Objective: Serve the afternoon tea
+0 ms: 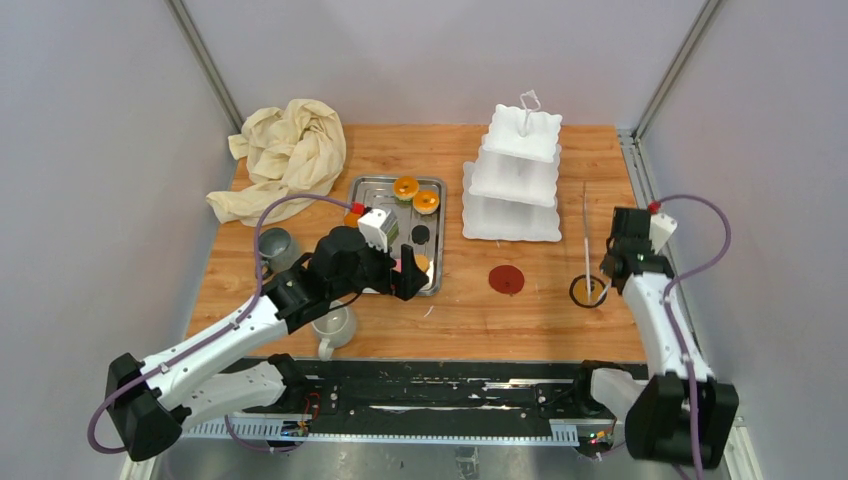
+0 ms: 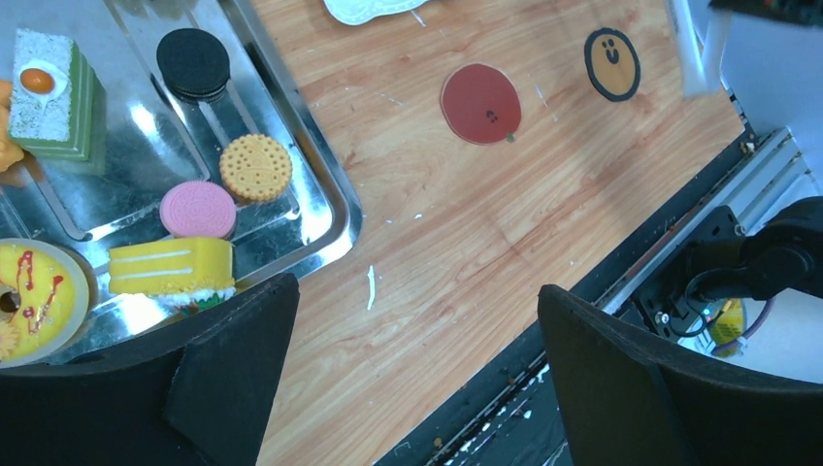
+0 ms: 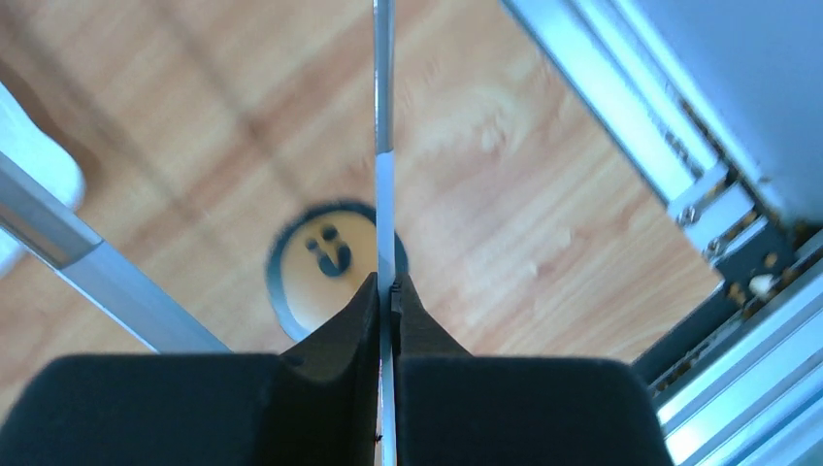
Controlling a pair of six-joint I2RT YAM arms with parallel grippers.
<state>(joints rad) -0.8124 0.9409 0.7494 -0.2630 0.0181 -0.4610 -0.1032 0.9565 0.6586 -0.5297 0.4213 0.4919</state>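
My L gripper (image 2: 417, 388) hangs over the near right corner of the steel tray (image 2: 320, 160), fingers (image 2: 233, 379) spread wide, nothing btw them but bare table (image 2: 437, 243). My R gripper (image 3: 385, 291) is pinched tight on a thin pale strip (image 3: 384, 116); can't tell what tool that is. It sits over the smiley coaster (image 3: 330, 254), so that arm is busy.

Where the tea is: cakes all in the tray, none on the white three-tier stand (image 1: 512, 180) yet. In the L wrist view the yellow layered slice (image 2: 170, 267) lies just beside the finger on the view's left. The pink round (image 2: 198, 209) and biscuit-topped tart (image 2: 255, 167) are just beyond it, the black round (image 2: 193, 63) and green-layered cake (image 2: 49, 97) further in, and a yellow doughnut (image 2: 29, 296) at the view's edge. The grey mug (image 1: 275, 247) stands left of the tray and the off-white mug (image 1: 338, 325) by my L arm, neither on a coaster. The red coaster (image 1: 507, 279) is bare.

What the next move turns on, imo: the cakes lie off to one side of my L jaws, not under them. L arm is by far the nearer; R is well apart from the tray. The slice's long axis runs approx along the finger-to-finger line, so I'd shift over the tray & turn the wrist to close across its short side. The stand lies beyond the tray's right side, so the carry goes right and away from my bases.
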